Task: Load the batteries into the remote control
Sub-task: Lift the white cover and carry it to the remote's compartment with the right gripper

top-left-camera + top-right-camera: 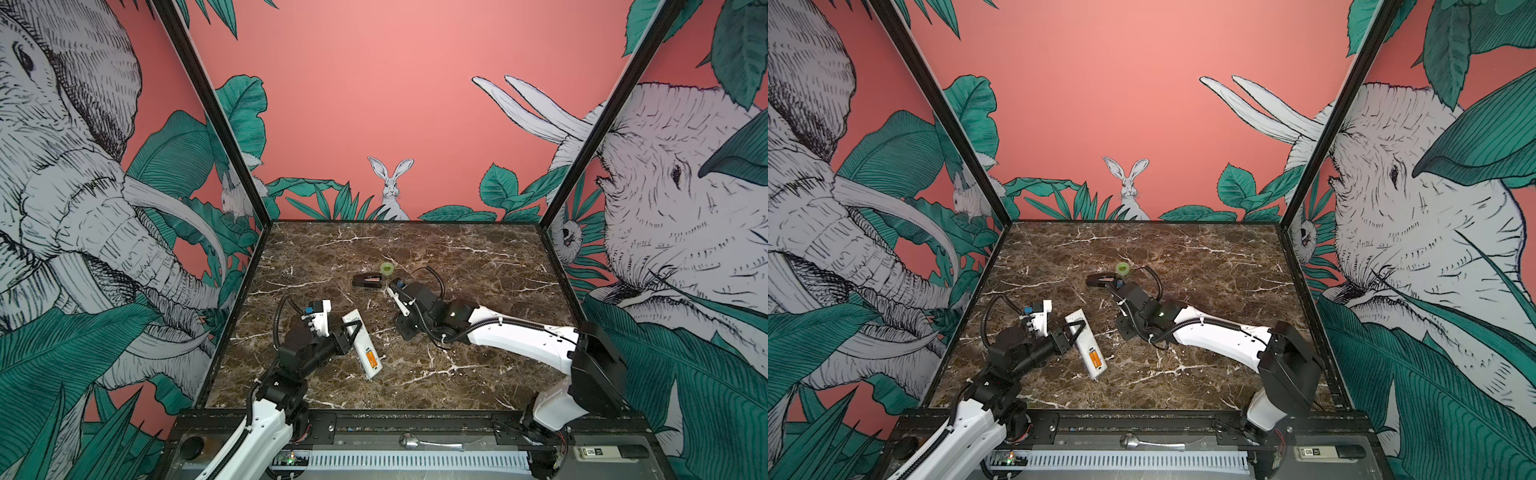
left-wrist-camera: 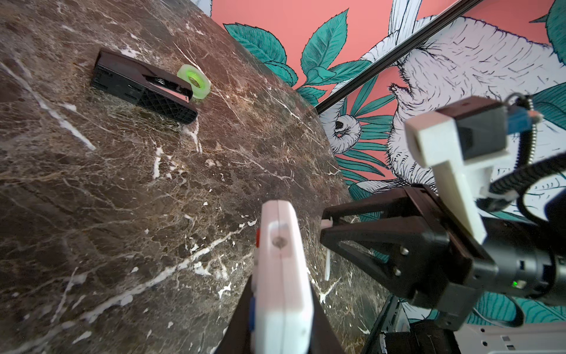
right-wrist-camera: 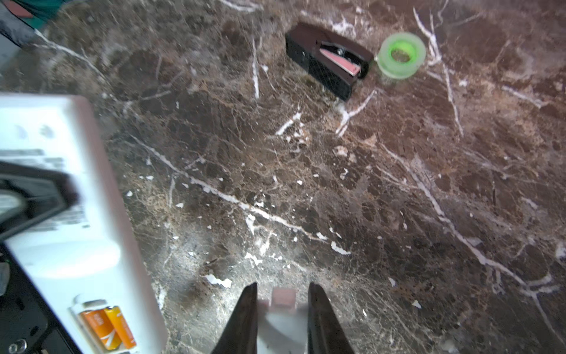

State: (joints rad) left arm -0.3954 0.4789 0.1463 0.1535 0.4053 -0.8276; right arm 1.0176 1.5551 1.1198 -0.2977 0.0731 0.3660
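The white remote control [image 1: 360, 341] [image 1: 1084, 340] is turned plain back up, and my left gripper [image 1: 351, 330] [image 2: 281, 303] is shut across its thickness near the far end. Its battery bay is uncovered at the near end, and the two orange batteries [image 1: 372, 358] [image 1: 1095, 358] [image 3: 110, 329] lie side by side in it. My right gripper [image 1: 405, 330] [image 3: 281, 288] hovers to the right of the remote, well above the marble. It is shut on a small flat white cover piece [image 3: 281, 325] with a tab, which shows edge-on as the white cover piece [image 2: 327, 266] in the left wrist view.
A black wedge-shaped stapler-like object [image 1: 368, 280] [image 3: 327, 58] lies behind the grippers, with a small green tape roll [image 1: 387, 269] [image 3: 401, 55] just beside it. A spoon [image 1: 415, 442] rests on the front rail. Patterned walls close in the marble table [image 1: 478, 374] on three sides.
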